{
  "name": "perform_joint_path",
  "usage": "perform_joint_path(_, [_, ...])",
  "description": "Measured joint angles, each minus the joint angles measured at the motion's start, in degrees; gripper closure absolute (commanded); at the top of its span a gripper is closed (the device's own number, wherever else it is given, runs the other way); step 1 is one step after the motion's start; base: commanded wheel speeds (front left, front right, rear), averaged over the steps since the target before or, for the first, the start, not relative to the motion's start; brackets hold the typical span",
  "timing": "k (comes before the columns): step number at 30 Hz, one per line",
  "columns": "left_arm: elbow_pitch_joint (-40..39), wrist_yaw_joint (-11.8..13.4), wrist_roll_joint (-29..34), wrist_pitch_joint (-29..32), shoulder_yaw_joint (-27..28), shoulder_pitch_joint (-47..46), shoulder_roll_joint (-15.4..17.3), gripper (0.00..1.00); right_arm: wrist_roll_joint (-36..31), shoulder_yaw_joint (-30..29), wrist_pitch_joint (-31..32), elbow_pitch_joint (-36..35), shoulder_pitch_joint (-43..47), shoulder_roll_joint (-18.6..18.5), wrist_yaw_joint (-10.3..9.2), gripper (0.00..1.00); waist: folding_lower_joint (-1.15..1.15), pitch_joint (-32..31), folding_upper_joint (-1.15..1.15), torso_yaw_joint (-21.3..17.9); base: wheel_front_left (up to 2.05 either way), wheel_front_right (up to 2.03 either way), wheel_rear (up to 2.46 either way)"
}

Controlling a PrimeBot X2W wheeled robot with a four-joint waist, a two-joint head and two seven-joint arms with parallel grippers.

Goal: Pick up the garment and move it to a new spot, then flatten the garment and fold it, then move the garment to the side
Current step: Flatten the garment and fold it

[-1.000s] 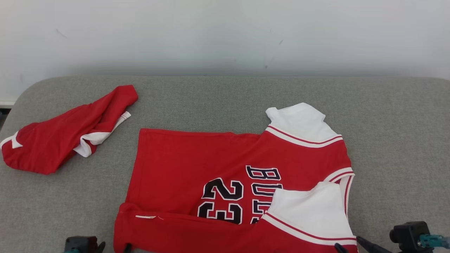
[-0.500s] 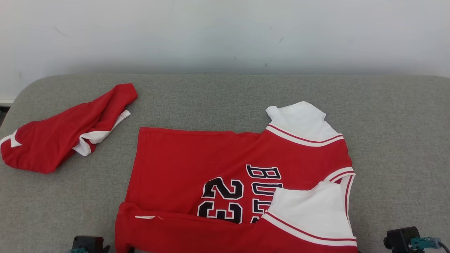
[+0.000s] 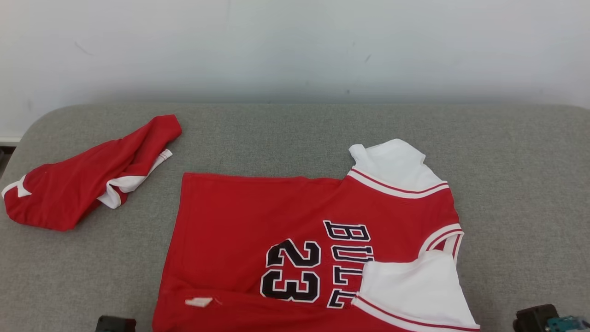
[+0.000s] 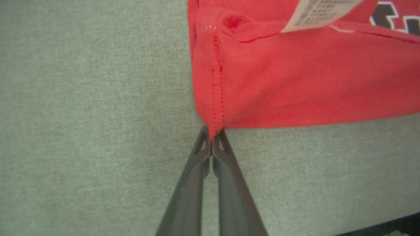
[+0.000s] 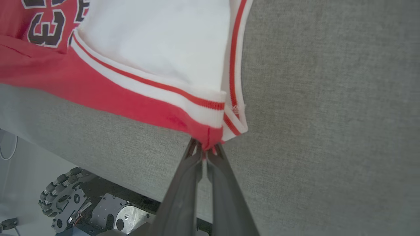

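The garment (image 3: 258,216) is a red jersey with white sleeves and the number 23, spread on the grey padded surface (image 3: 516,157) with its near edge folded over. In the left wrist view my left gripper (image 4: 211,144) is shut on the stitched hem corner of the garment (image 4: 295,82), just above the surface. A white label (image 4: 315,13) lies on the fold. In the right wrist view my right gripper (image 5: 205,150) is shut on the red corner below the white sleeve of the garment (image 5: 147,49).
A second red and white cloth (image 3: 87,180) lies crumpled at the far left. A pale wall (image 3: 295,46) rises behind the surface. The surface's near edge and my wheeled base (image 5: 82,209) show below the right gripper.
Both grippers have gone from open to shut on the garment's near corners. The near edge has slid toward me and the near sleeve sits lower. The head view has shifted slightly.
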Motion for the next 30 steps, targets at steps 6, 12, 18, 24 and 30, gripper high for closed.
perform_joint_path(6, [-2.10, 0.10, -1.56, 2.21, 0.38, 2.49, 1.32, 1.00, 0.90, -1.33, 0.00, -1.36, 1.06, -1.64, 0.03, 1.00, 0.00, -0.60, 0.00, -0.30, 0.00, 0.00, 0.00])
perform_joint_path(12, [-5.32, 0.63, -3.35, 3.66, 0.71, 5.17, 2.57, 1.00, 4.09, -1.48, -0.01, -1.85, 2.61, -2.05, 0.03, 1.00, 0.00, -1.16, 0.00, 0.07, 0.00, 0.00, 0.00])
perform_joint_path(18, [-7.25, 1.99, -4.03, 4.13, 1.01, 6.94, 2.89, 0.00, 6.67, -1.18, -0.24, -1.55, 3.39, -3.22, 0.01, 0.00, 0.00, -1.55, 0.00, 0.42, 0.00, 0.00, 0.00])
perform_joint_path(24, [-7.35, 3.41, -4.15, 3.83, 1.40, 7.06, 2.26, 0.00, 7.57, -0.30, -2.80, -0.55, 2.69, -3.69, 0.01, 0.00, 0.00, -1.68, 0.00, 0.56, 0.00, 0.00, 0.00])
perform_joint_path(30, [-8.95, 5.71, -4.86, -0.01, 4.41, 6.87, 1.20, 0.00, 7.49, -0.55, -8.66, -2.53, 1.57, -3.07, 0.01, 0.00, 0.00, -2.06, 0.00, 0.88, 0.00, 0.00, 0.00])
